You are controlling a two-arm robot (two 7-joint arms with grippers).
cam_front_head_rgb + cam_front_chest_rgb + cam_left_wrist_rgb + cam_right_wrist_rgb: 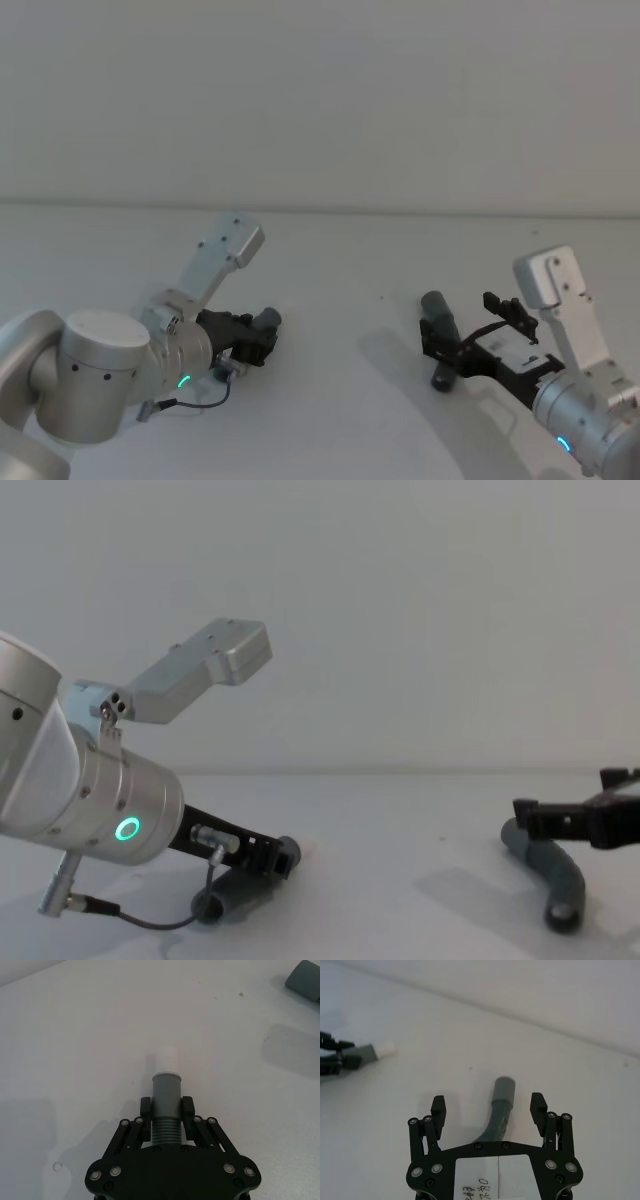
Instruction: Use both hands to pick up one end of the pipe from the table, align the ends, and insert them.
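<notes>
My left gripper (166,1110) is shut on one dark grey pipe piece (166,1087), whose white tip (166,1060) points forward past the fingers, low over the white table (75,1050). In the head view this gripper (255,335) is at the near left, holding its piece (268,320). The other, bent pipe piece (504,1091) lies on the table at the right. My right gripper (488,1106) is open and straddles it, with a finger on each side and apart from it. The head view shows that piece (437,312) just left of the right gripper (458,325).
The table (340,260) is bare white between the two arms and behind them. A thin cable (150,920) loops down from the left wrist (120,810) and back up to the left gripper. The bent piece's plain end (305,977) shows far off in the left wrist view.
</notes>
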